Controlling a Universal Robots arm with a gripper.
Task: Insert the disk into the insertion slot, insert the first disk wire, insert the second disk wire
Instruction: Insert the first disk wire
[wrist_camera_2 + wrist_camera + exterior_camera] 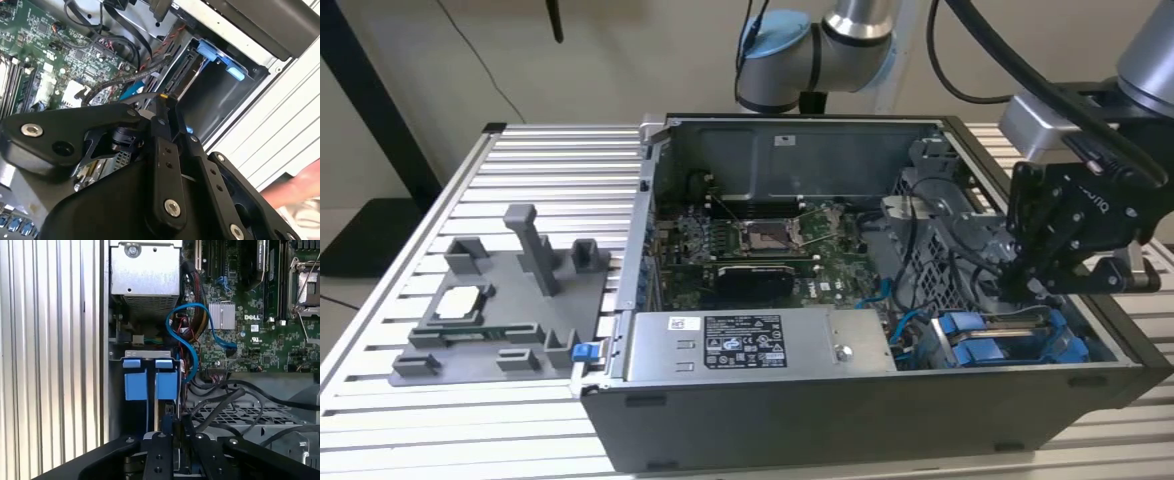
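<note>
Blue plastic marks the spot: the disk [167, 385] sits down in the slot [225, 105], low on the exterior view's right, inside the open case [854, 400] on the slatted surface [534, 160]. The gripper [1027, 285] hangs right over it, fingers [161, 117] pressed together at the disk's connector edge. Black wires [225, 402] run just beside; a pinch on one can't be told.

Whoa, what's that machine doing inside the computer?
A robot arm's gripper hangs inside an open desktop computer case that stands on a slatted table. It is right over the drive bay in a corner of the case. Blue disk carriers already sit in that bay. Loose black cables and a looping blue cable lie beside it.
</note>
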